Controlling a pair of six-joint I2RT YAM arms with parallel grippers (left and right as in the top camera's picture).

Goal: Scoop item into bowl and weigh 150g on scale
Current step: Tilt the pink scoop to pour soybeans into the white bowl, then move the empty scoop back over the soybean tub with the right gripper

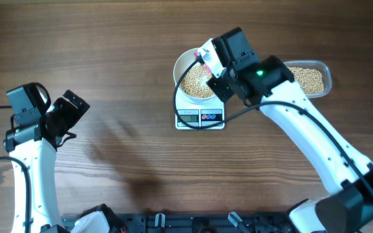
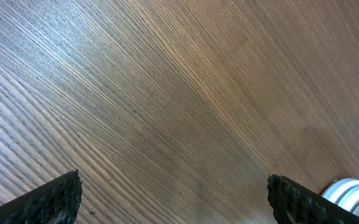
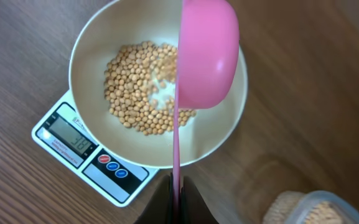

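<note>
Right pincer (image 3: 175,202) clenched pink scoop (image 3: 207,53) tipped over bowl (image 3: 92,43); left pincer (image 2: 176,199) released; overpouring beans (image 3: 132,87) could overshoot scale (image 3: 114,180) target.

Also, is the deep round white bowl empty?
No, small round pale-tan beans lie in the bowl, below the pink plastic scoop.

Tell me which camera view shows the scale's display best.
Right wrist: the scale lies close, its display large and clear of the bowl. Overhead shows the display small, digits unreadable. Left wrist shows table, no scale.
</note>
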